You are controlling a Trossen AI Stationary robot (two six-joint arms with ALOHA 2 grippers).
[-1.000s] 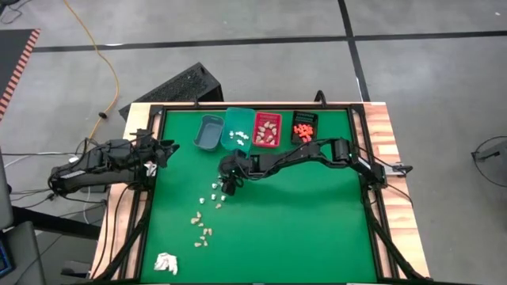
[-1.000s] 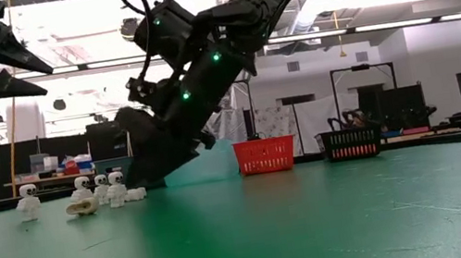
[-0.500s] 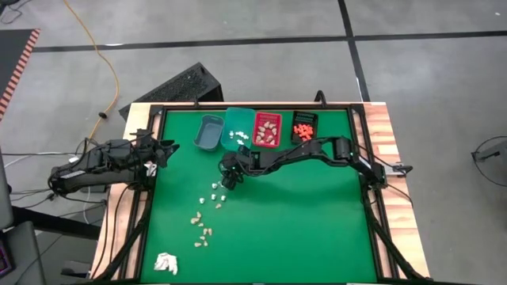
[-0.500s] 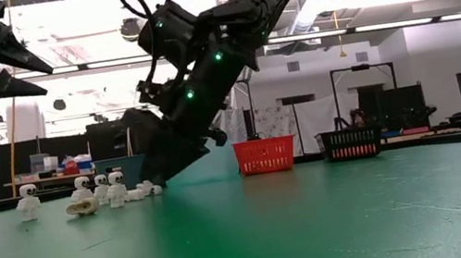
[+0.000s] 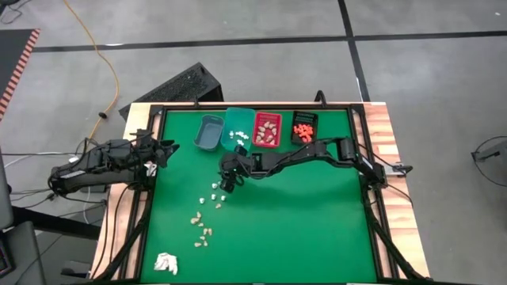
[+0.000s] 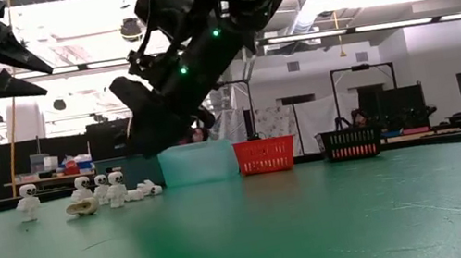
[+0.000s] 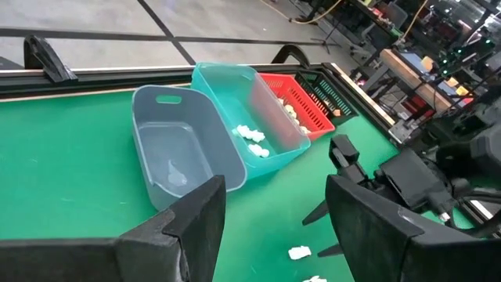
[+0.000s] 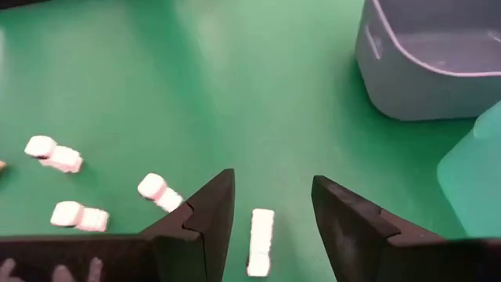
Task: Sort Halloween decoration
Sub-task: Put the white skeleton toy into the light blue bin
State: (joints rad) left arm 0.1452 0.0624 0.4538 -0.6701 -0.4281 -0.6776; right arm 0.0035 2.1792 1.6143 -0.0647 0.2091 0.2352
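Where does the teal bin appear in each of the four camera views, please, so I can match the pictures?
High view: the teal bin stands in the row at the table's far edge, between the grey bin and the red bin.
Low view: centre-left, left of the red bin.
Left wrist view: upper middle, holding white pieces.
Right wrist view: only a corner at the right edge.
Shared landmark: the grey bin beside it, hard to make out in the low view.

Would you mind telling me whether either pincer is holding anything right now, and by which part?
Nothing is held. The right pincer stands open above the mat, with a white piece lying loose between its fingers. The left pincer is open and empty at the table's left edge.
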